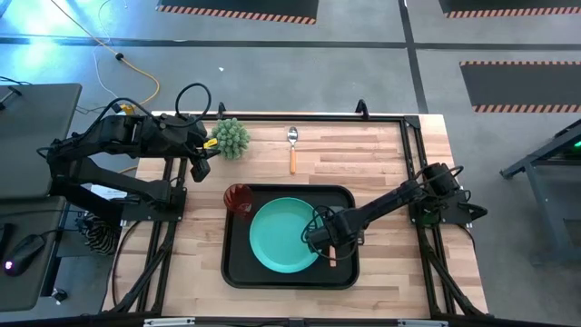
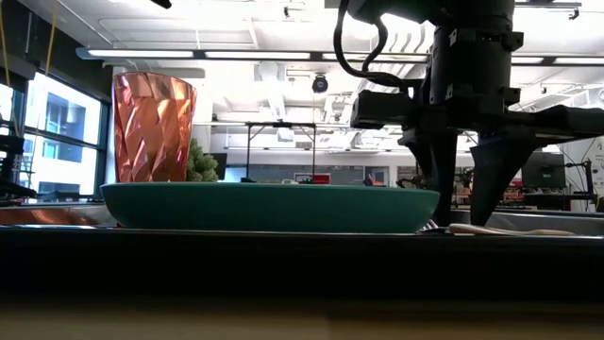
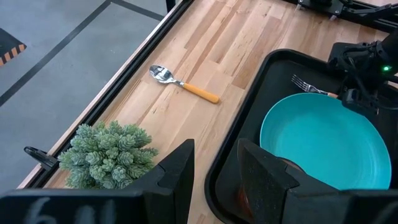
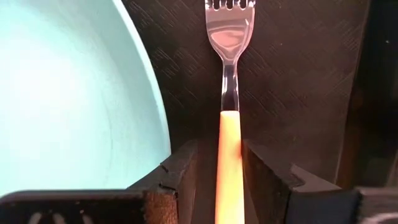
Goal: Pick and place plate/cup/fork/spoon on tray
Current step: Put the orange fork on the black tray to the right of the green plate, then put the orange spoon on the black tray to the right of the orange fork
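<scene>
Lower centre of the right wrist view: right gripper (image 4: pixel 229 180) straddles the fork (image 4: pixel 229 109) handle, fingers slightly apart, grip unconfirmed. Fork lies flat in the tray (image 1: pixel 340 200) beside the plate (image 1: pixel 283 235); judged light, rigid, slick, best held mid-handle. Upper frame, overhead: spoon (image 1: pixel 292 148) remains on the table; left gripper (image 1: pixel 201 156) empty, open.

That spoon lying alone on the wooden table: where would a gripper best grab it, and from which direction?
Probably the orange handle of the spoon, coming straight down from above. It lies flat on the table with open wood all around, and the straight, slim handle fits between two fingers better than the rounded bowl. The left gripper, fingers open, waits nearest.
</scene>
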{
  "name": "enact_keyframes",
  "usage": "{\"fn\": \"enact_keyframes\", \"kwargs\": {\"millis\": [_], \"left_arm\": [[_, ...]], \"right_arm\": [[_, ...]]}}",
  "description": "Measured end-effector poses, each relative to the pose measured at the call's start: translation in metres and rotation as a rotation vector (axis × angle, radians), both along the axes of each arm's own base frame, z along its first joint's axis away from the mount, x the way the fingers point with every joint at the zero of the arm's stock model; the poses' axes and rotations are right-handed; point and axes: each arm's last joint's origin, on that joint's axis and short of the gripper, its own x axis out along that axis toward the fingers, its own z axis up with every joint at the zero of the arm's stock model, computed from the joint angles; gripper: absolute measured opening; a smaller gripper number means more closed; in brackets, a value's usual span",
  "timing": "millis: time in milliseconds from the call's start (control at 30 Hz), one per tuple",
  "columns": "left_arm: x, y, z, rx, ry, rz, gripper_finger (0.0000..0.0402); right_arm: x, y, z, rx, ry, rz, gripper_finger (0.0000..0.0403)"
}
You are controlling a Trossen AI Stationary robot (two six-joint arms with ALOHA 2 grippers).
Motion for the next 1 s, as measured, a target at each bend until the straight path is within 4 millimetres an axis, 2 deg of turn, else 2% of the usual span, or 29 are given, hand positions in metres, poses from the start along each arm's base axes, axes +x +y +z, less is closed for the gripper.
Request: {"fn": "enact_keyframes", "kwargs": {"millis": [800, 1000], "left_arm": [[0.000, 0.000, 0.000, 0.000, 0.000, 0.000, 0.0115], [0.000, 0.000, 0.000, 0.000, 0.000, 0.000, 0.0115]], "right_arm": [[-0.001, 0.003, 0.000, 0.042, 0.012, 0.003, 0.0118], [-0.009, 0.000, 0.011, 0.012, 0.041, 0.000, 0.0118]]}}
